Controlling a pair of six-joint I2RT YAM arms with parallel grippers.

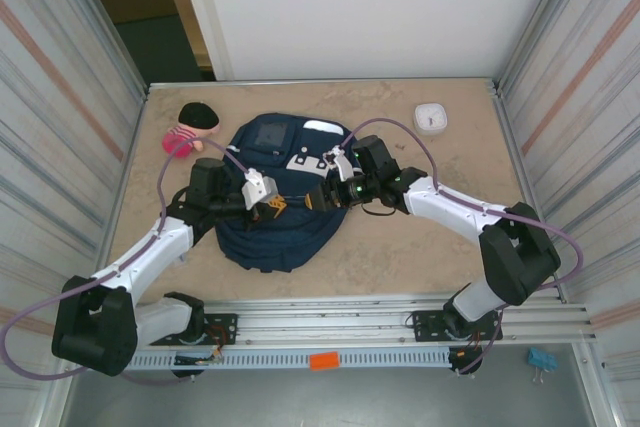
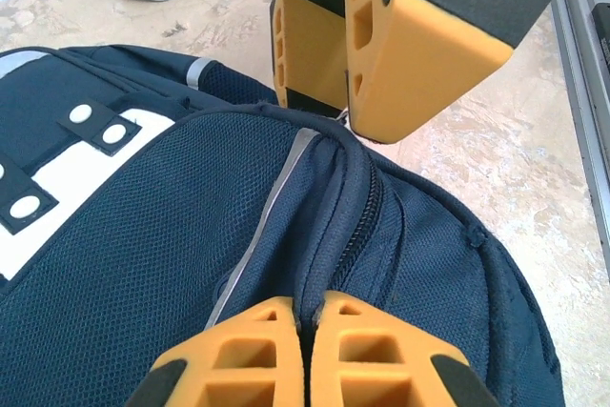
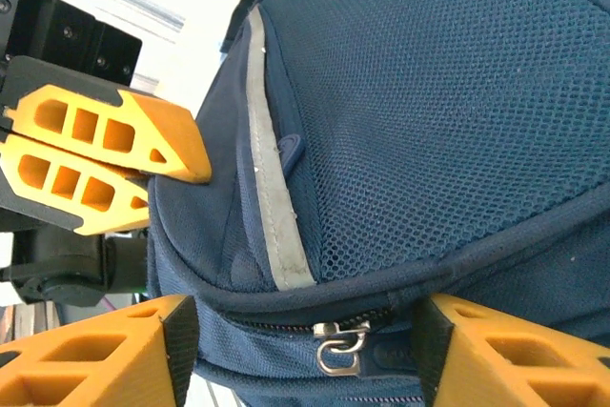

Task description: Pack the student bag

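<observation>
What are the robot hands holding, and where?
Left gripper pinches the student bag by the seam beside its zipper. Right gripper, open around the zipper pull, holds nothing.

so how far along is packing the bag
Early. Nothing looks packed: the doll and the small white device lie on the table outside the student bag, whose zipper looks closed. In hand: left gripper pinches bag fabric, right gripper open around the zipper pull. Left: unzip, load, close.
</observation>
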